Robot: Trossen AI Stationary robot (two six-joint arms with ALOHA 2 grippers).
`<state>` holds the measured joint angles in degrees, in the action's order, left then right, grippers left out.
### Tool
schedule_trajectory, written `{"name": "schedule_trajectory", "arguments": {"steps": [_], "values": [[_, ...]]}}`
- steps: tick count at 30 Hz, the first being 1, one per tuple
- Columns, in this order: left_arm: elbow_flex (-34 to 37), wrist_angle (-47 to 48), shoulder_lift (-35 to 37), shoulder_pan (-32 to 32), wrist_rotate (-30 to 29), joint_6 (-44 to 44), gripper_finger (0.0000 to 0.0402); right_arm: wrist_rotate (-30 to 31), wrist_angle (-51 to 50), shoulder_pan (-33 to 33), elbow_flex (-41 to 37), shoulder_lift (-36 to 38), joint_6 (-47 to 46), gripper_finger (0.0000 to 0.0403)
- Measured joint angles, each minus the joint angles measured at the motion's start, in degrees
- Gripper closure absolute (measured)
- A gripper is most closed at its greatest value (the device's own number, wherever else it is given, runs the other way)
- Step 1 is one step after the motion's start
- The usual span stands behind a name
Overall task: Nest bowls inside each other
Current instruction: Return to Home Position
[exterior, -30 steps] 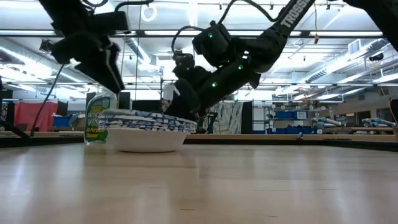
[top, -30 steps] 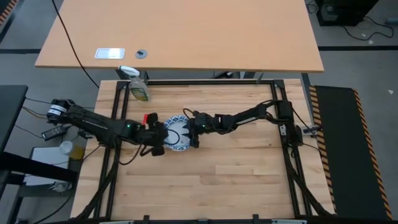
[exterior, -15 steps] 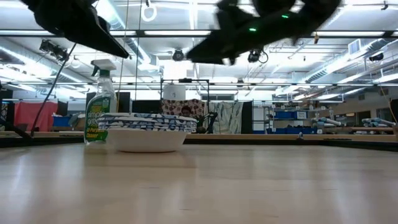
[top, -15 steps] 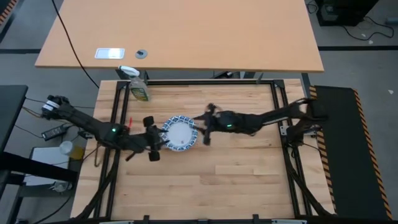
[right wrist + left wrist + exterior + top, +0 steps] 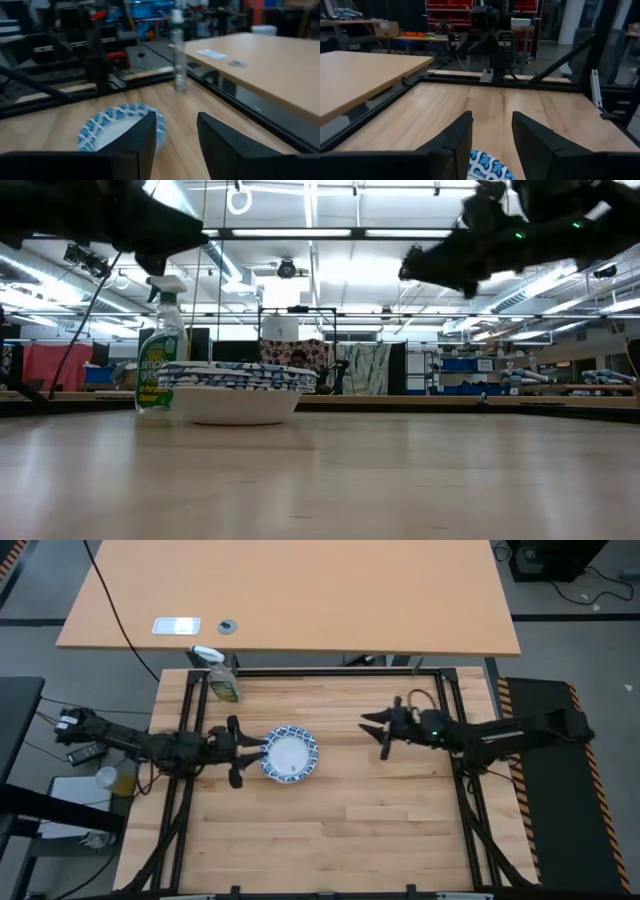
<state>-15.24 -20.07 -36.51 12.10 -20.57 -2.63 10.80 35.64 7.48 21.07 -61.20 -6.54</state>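
A stack of nested blue-and-white rimmed bowls (image 5: 290, 755) rests on its base on the wooden table, left of centre; it also shows in the low view (image 5: 237, 390). My left gripper (image 5: 246, 751) hovers open just left of the stack, pointing level toward it. In its wrist view the stack's rim (image 5: 487, 167) lies below the open fingers (image 5: 455, 142). My right gripper (image 5: 375, 733) is open, raised well to the right of the stack and pointing level at it (image 5: 115, 127). Neither gripper has anything between its fingers.
A green-yellow spray bottle (image 5: 222, 682) stands at the table's far left corner, behind the stack (image 5: 160, 350). A black metal frame (image 5: 330, 672) runs round the table's edges. Bare wood lies in front of the stack and to its right.
Both grippers have drawn back from the bowl stack and tipped up from slanting down to level. The left has risen but is still just left of the stack. The right has risen and gone far toward the right edge. The stack has stayed where it was.
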Motion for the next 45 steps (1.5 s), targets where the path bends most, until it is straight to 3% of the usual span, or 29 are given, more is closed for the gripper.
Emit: {"name": "schedule_trajectory", "arguments": {"steps": [10,17,21,31,36,40,45], "values": [[6.7,-1.3,15.3,-2.3,1.4,-1.1,0.0260,-1.2,-3.7,4.3,-14.6,22.2,-6.5,0.0253],[7.5,5.8,22.8,-2.2,1.2,-2.5,0.0260,-0.6,-7.5,7.3,-20.5,33.1,-8.1,0.0253],[7.5,8.6,24.0,-2.2,0.7,-2.3,0.0260,-2.6,-15.1,8.7,-20.6,36.8,-10.1,0.0253],[8.6,12.1,25.5,-1.9,0.5,-1.2,0.0260,-10.0,-19.2,11.6,-20.5,46.3,-5.2,0.0253],[14.6,5.7,25.4,-0.3,0.4,0.9,0.0260,-8.7,-24.1,11.9,-20.4,47.4,-4.7,0.0253],[14.7,6.7,24.9,0.0,-0.7,2.4,0.0260,-8.1,-24.1,11.9,-20.4,46.6,-12.5,0.0253],[14.7,6.5,24.9,0.0,-0.7,1.5,0.0260,-8.0,-23.8,11.9,-20.4,46.6,-14.3,0.0253]]}}
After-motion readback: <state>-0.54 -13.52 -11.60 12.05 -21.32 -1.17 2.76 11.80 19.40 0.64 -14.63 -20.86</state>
